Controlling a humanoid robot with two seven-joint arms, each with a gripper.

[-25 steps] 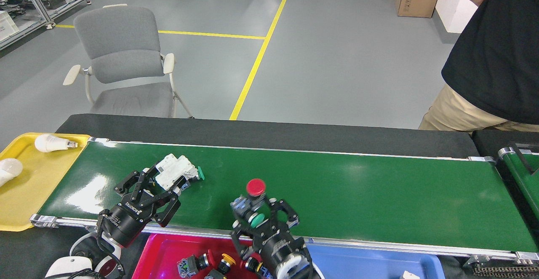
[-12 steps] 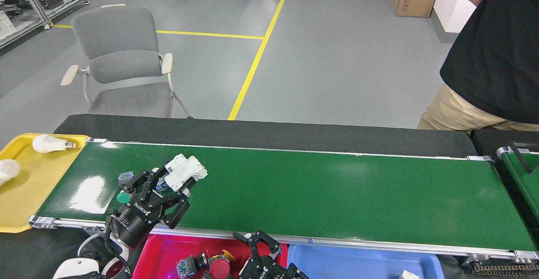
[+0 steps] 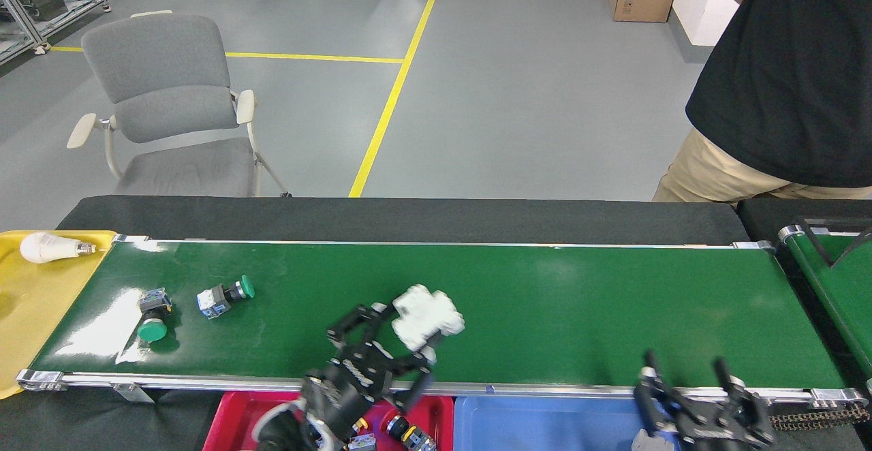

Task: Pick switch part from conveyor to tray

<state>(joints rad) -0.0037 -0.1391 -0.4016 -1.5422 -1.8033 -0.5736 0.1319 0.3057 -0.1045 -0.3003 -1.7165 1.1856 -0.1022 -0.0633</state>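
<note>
Head view: the left gripper (image 3: 409, 332) is raised above the near half of the conveyor (image 3: 579, 301), its black fingers clamped on a white switch part (image 3: 426, 311) that sits at its tip, held clear of the belt; how the pads meet the part is hard to make out, since the part covers them; the arm behind the gripper is blurred and cut off by the lower edge; just below and behind the gripper lies the red tray (image 3: 235, 420), only its far strip in view, with a few small button parts inside it half hidden by the arm; beside that, toward the right gripper, is a blue tray (image 3: 545, 424), also cut off; the right gripper (image 3: 688, 376) pokes up from the lower edge near the conveyor's front rail, fingers spread and holding nothing, its body out of frame; well to the left of the left gripper two green-capped buttons (image 3: 225, 296) (image 3: 152, 321) lie on the belt; further left a yellow tray (image 3: 27, 301) holds a bulb (image 3: 44, 247), the tray cropped by the edge; a person (image 3: 776, 83) stands beyond the belt's far right, mostly out of frame.
</note>
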